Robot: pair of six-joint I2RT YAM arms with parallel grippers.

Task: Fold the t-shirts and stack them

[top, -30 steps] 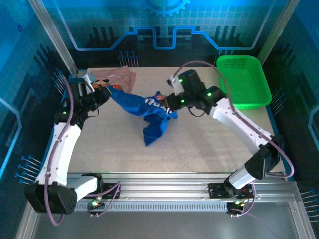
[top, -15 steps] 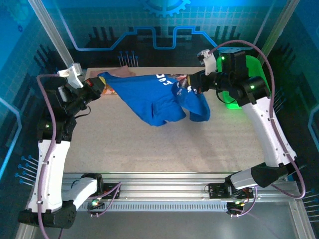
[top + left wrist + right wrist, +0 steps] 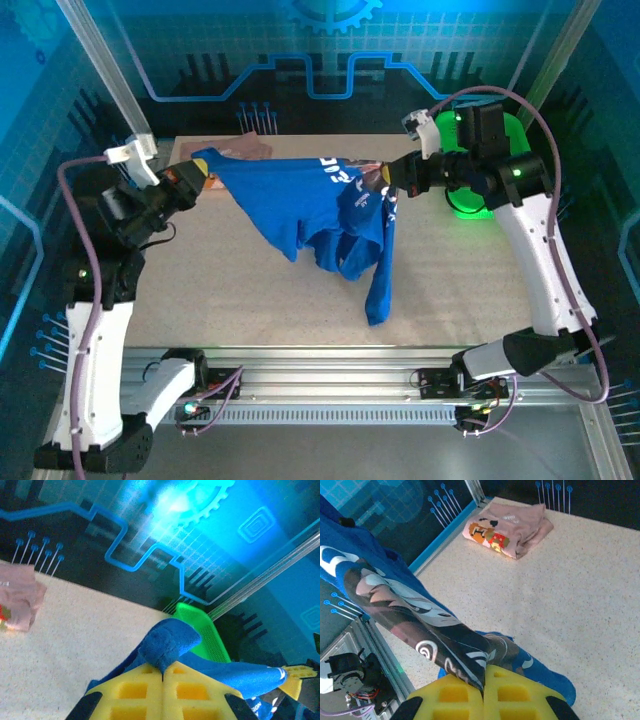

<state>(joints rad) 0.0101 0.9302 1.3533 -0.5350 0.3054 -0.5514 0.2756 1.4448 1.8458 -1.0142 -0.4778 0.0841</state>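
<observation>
The royal-blue t-shirt [image 3: 300, 195] with white lettering hangs stretched in the air above the table between both grippers. My left gripper [image 3: 200, 178] is shut on its left end, a blue fold [image 3: 167, 647] poking out between the yellow fingers. My right gripper [image 3: 390, 180] is shut on its printed right part [image 3: 420, 625], and a long blue tail [image 3: 378, 280] droops toward the table. The pale pink t-shirt [image 3: 507, 527] with cartoon faces lies folded at the table's far left corner [image 3: 255, 147], also at the left edge of the left wrist view [image 3: 17, 597].
A green mesh basket [image 3: 510, 165] stands at the far right of the table, partly behind my right arm, its rim [image 3: 197, 622] in the left wrist view. The speckled tabletop [image 3: 250, 290] spreads bare below the hanging shirt. An aluminium rail [image 3: 330, 358] runs along the near edge.
Both grippers rose and pulled apart, lifting the bunched blue shirt off the table and stretching it out. Since half a second ago, one part has dropped into a long hanging tail.
</observation>
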